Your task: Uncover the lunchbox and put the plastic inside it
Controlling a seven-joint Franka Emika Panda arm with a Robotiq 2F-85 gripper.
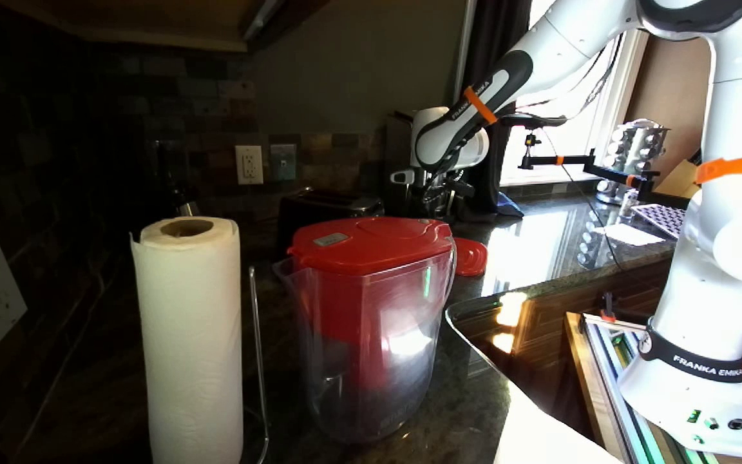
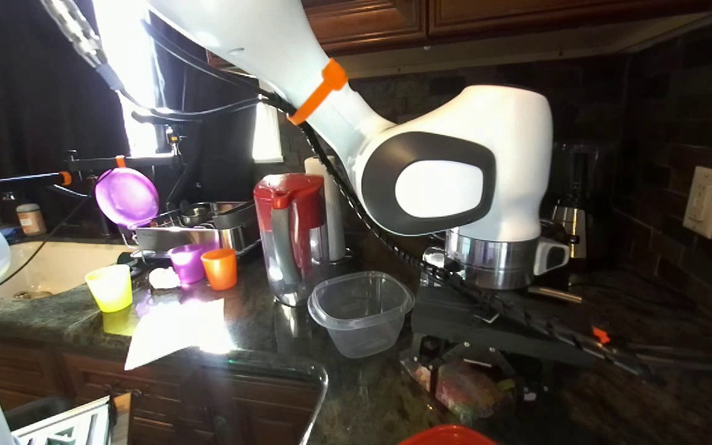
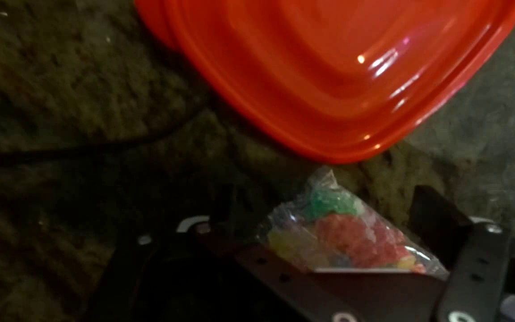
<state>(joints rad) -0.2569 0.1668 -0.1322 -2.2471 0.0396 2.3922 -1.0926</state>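
The lunchbox [image 2: 362, 315] is a clear plastic tub, standing uncovered on the dark counter in an exterior view. Its red lid [image 3: 342, 80] lies on the counter at the top of the wrist view; it also shows at the bottom edge of an exterior view [image 2: 449, 436]. The plastic is a clear bag of colourful candy [image 3: 351, 237], also seen under the arm in an exterior view [image 2: 464, 389]. My gripper [image 3: 325, 203] is open, its fingers wide apart on either side of the bag. The bag's lower part is hidden behind the gripper; contact cannot be told.
A red-lidded pitcher [image 2: 291, 241] stands beside the lunchbox, with a paper towel roll [image 1: 190, 348] behind it. Yellow [image 2: 110, 288], purple [image 2: 187, 262] and orange [image 2: 220, 269] cups stand near the sink [image 2: 53, 262]. A toaster [image 1: 329, 206] is near the wall.
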